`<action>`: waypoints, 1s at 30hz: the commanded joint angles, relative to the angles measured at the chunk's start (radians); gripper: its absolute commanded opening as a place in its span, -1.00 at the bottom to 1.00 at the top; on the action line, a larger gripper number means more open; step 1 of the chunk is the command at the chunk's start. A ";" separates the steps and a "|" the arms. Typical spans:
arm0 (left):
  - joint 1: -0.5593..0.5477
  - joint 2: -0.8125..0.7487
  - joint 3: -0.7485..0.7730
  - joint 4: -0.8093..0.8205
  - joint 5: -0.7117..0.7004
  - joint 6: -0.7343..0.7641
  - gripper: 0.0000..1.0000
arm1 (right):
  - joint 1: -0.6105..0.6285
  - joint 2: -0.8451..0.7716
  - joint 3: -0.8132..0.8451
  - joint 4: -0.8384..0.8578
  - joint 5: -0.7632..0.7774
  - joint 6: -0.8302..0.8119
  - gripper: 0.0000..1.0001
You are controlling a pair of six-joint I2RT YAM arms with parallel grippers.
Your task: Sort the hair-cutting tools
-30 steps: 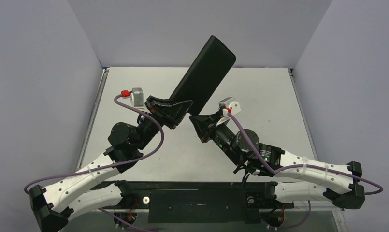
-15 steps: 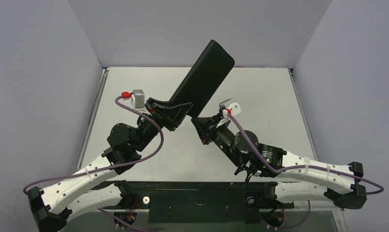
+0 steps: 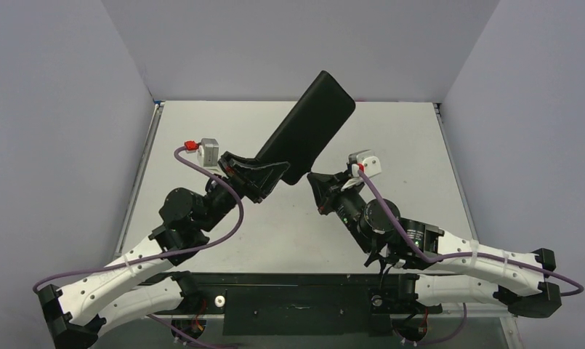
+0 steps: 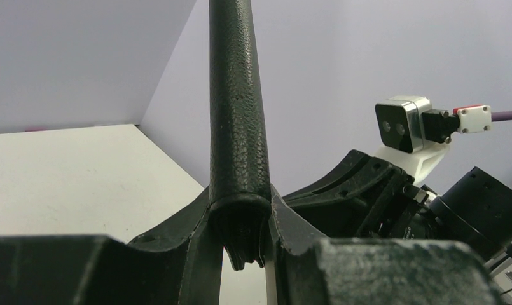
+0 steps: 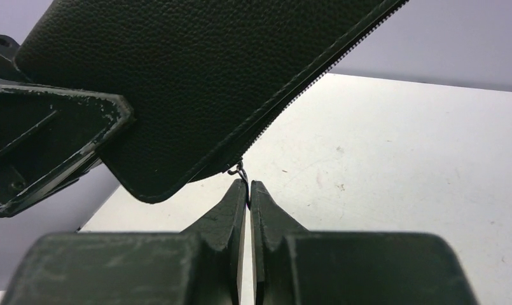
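Observation:
The hair-cutting tools are out of view. A flat black zip case (image 3: 304, 134) hangs tilted above the table, its lower end clamped edge-on in my left gripper (image 3: 264, 174). In the left wrist view the case's narrow edge (image 4: 237, 114) rises straight up from between the left gripper's (image 4: 240, 203) jaws. My right gripper (image 5: 248, 185) is shut on the small metal zipper pull (image 5: 240, 173) at the case's (image 5: 196, 76) lower corner. From above, the right gripper (image 3: 312, 177) sits just right of that corner.
The pale table (image 3: 391, 145) lies under both arms, walled by grey panels at the left, back and right. My right wrist camera (image 4: 402, 124) shows close beside the case. The left gripper's body (image 5: 49, 140) fills the left of the right wrist view.
The right gripper closed fully on the zipper pull and shifted to the right. The case's lower end and the left gripper shifted slightly with it.

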 commanded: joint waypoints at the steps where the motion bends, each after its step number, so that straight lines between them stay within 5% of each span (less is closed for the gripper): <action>1: 0.011 -0.092 0.042 0.120 -0.024 -0.004 -1.00 | -0.032 -0.048 0.002 -0.070 0.203 -0.069 -1.00; 30: 0.013 -0.193 0.131 -0.487 0.198 0.056 -1.00 | -0.088 -0.272 -0.088 -0.272 0.328 -0.188 -1.00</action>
